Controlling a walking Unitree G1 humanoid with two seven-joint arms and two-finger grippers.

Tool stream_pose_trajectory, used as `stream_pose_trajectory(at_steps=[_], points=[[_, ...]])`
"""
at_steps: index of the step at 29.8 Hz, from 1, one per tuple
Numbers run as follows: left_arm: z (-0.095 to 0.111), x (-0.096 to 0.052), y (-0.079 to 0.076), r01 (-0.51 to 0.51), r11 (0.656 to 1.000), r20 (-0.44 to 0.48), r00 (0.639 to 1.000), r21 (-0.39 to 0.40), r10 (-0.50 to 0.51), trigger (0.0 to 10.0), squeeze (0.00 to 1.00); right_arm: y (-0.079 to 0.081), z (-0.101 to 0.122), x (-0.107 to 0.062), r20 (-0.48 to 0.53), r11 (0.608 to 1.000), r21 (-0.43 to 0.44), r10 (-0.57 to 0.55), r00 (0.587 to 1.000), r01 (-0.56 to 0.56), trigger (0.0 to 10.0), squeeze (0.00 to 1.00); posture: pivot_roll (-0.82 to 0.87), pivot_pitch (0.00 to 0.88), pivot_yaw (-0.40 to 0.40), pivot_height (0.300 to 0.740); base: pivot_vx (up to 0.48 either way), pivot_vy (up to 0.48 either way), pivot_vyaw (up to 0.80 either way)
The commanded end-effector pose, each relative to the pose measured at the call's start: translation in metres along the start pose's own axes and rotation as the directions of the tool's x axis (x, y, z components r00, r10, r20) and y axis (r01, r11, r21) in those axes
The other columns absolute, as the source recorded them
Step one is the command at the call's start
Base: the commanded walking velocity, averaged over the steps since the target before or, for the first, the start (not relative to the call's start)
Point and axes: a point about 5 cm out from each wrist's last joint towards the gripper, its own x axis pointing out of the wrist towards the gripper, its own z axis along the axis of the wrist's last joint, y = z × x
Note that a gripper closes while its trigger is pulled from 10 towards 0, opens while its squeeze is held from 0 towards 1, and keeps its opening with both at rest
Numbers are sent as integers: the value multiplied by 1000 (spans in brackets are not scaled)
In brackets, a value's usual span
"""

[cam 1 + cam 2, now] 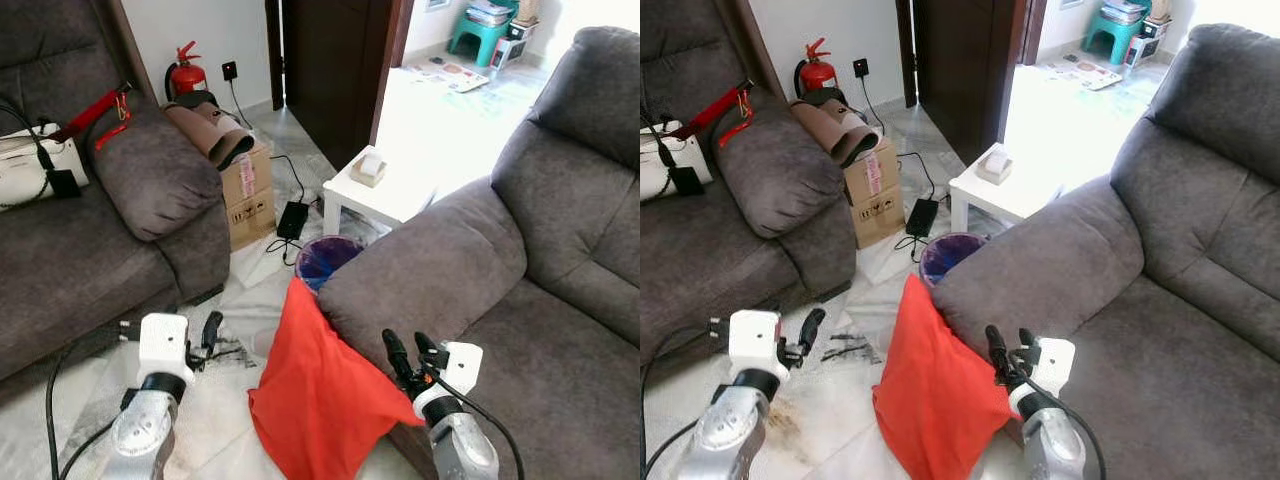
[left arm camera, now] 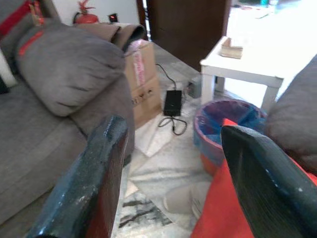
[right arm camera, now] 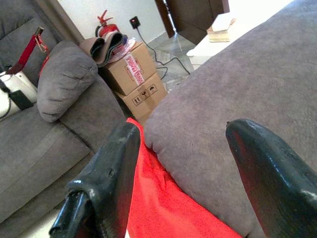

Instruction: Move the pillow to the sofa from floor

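A red-orange pillow [image 1: 315,390] stands on the floor on its edge, leaning against the armrest of the grey sofa [image 1: 450,260] on the right. My right gripper [image 1: 410,353] is open just above the pillow's upper right side, by the armrest's front; in the right wrist view its fingers [image 3: 106,178] frame the pillow [image 3: 168,198] and the armrest. My left gripper [image 1: 211,328] is open over the marble floor, left of the pillow and apart from it. The pillow's corner [image 2: 233,208] sits beside one finger in the left wrist view.
A purple-lined bin [image 1: 325,258] stands just behind the pillow, with a white side table [image 1: 385,185] beyond it. A second grey sofa [image 1: 60,260] on the left carries a white bag [image 1: 30,165]. A cardboard box [image 1: 248,195], power adapter [image 1: 293,218] and cables lie on the floor between.
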Motion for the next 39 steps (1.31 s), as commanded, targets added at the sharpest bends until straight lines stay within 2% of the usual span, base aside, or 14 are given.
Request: stream_pose_trajectory(at_steps=[1,7,8,10,16,18,27,35,39], points=[[-8,-6,0,15,1000,-36,999,-2,-15,10000,0,1,-3,0,-37,1000,-13,0,999,0,10000,0,77,184,1,740,0,0,0],[-10,-9,-1,-4,1000,-45,999,-22,3,10000,0,0,-4,-1,-39,1000,-9,4,999,-5,10000,0,82,180,1,705,0,0,0],[-10,-9,-1,-22,998,-41,999,-53,19,10000,0,2,-3,-1,-21,1000,0,14,1000,-14,10000,0,81,179,1,705,0,0,0],[-9,-8,-2,-23,998,-38,999,-62,21,10000,0,2,-2,-1,-16,1000,1,16,1000,-16,10000,0,80,178,1,705,0,0,0],[-10,-8,-3,4,999,-45,999,-35,-5,10000,0,4,-6,1,-66,1000,-10,28,997,-29,10000,0,79,169,4,705,0,0,0],[-10,-8,-1,2,999,-44,999,-33,-4,10000,0,5,-8,0,-82,999,-10,37,996,-38,10000,0,76,167,5,690,0,0,0],[-10,-7,1,1,1000,-43,999,-30,-3,10000,0,7,-5,0,-41,999,3,44,998,-44,10000,0,73,155,6,685,0,0,0],[-10,-7,3,-10,999,-45,999,-41,8,10000,0,7,-6,1,-67,999,-8,44,997,-45,10000,0,80,169,2,685,0,0,0],[-12,-10,4,-20,999,-52,998,-31,18,10000,0,8,-7,0,-64,998,2,56,996,-56,10000,0,85,181,2,670,0,0,0]])
